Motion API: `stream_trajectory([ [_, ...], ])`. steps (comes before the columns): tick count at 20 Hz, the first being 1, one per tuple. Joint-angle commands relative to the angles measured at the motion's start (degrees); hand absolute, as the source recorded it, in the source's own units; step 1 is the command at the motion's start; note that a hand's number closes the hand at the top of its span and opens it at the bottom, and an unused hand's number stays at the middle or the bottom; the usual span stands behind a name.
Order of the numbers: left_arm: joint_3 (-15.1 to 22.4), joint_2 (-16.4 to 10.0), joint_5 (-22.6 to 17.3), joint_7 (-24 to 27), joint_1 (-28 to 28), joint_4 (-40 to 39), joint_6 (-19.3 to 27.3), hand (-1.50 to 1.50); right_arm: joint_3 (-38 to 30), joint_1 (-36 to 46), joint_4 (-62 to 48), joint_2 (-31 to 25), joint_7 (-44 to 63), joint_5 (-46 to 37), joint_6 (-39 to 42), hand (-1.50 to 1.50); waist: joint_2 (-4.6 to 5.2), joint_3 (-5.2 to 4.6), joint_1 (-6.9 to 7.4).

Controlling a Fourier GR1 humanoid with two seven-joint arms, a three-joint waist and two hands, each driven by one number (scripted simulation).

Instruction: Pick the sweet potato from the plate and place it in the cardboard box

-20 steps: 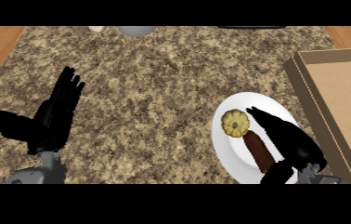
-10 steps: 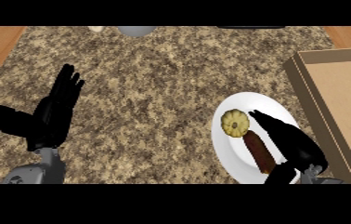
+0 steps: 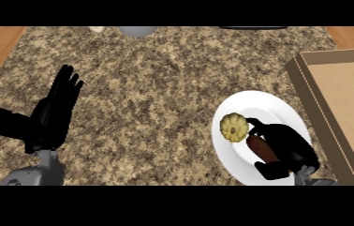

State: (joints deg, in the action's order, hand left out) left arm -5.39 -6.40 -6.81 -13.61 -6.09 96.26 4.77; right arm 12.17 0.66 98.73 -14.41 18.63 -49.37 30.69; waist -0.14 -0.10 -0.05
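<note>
A white plate (image 3: 271, 103) lies on the speckled counter at the lower right. On it a reddish-brown sweet potato (image 3: 261, 148) lies beside a round yellowish food item (image 3: 233, 126). My right hand (image 3: 290, 143) is over the plate, its fingers and thumb curled round the sweet potato, hiding its right side. The sweet potato still rests on the plate. The cardboard box (image 3: 330, 96) stands just right of the plate, partly cut off by the edge of the view. At the left my left hand (image 3: 54, 112) rests open, fingers up.
A grey bowl (image 3: 137, 31), a small pale object (image 3: 97, 29) and a dark flat item (image 3: 252, 27) sit along the counter's far edge. Wooden surface shows at the top left (image 3: 8, 40) and top right (image 3: 342, 35) corners.
My right hand's fingers, straight over the plate before, have curled in round the sweet potato. The left hand has hardly moved.
</note>
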Motion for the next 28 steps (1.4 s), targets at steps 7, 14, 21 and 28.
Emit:
stream_trajectory([
  [7,1.6,0.8,2.1,-1.1,-1.5,0.3,0.9,0.00,1.6,-1.0,-0.1,-1.9,-7.1,-6.5,-4.6,1.50,0.10,0.10,-0.01],
  [14,1.2,0.4,1.5,-2.0,-1.0,0.9,0.3,0.00,13.5,8.7,-3.1,13.9,10.0,-17.4,-12.5,1.50,0.16,0.09,0.55],
  [21,-0.3,0.7,2.1,2.7,-3.2,-5.6,0.4,0.00,20.2,12.7,-2.3,14.3,14.3,-21.6,-18.8,1.50,0.14,0.09,-0.01],
  [28,-3.0,-0.8,0.1,4.2,-5.6,-9.2,-1.3,0.00,23.8,20.2,12.7,14.4,25.1,-18.8,-7.2,1.50,0.11,0.06,-0.28],
])
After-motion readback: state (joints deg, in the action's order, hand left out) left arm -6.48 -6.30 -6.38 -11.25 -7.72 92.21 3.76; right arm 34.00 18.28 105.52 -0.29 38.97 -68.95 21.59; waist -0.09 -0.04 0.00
